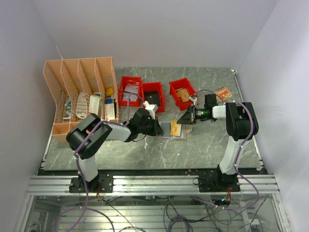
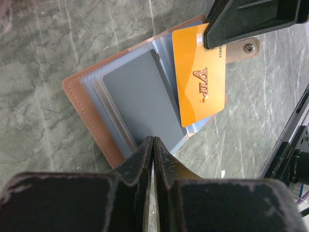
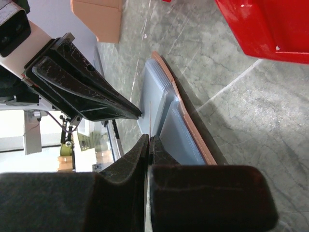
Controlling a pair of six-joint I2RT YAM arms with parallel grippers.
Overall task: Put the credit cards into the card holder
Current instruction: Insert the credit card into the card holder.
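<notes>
The card holder (image 1: 165,129) lies open on the table, tan-brown leather rim (image 2: 79,104) outward, clear sleeves fanned, snap tab (image 2: 244,47) at its far side. An orange credit card (image 2: 200,82) marked VIP lies partly over the sleeves. My right gripper (image 1: 185,118) is shut on that card's end; in the right wrist view (image 3: 148,140) the card (image 3: 149,116) shows edge-on between the fingers. My left gripper (image 2: 153,142) is shut on the near edge of a grey-looking sleeve. It also shows in the top view (image 1: 158,128) and the right wrist view (image 3: 137,113). No light blue card is in view.
A peach desk organizer (image 1: 79,92) stands at the back left. Three red bins (image 1: 130,90) (image 1: 153,95) (image 1: 182,93) sit behind the holder, the right one close to my right arm. A small orange patterned item (image 1: 223,93) lies at the back right.
</notes>
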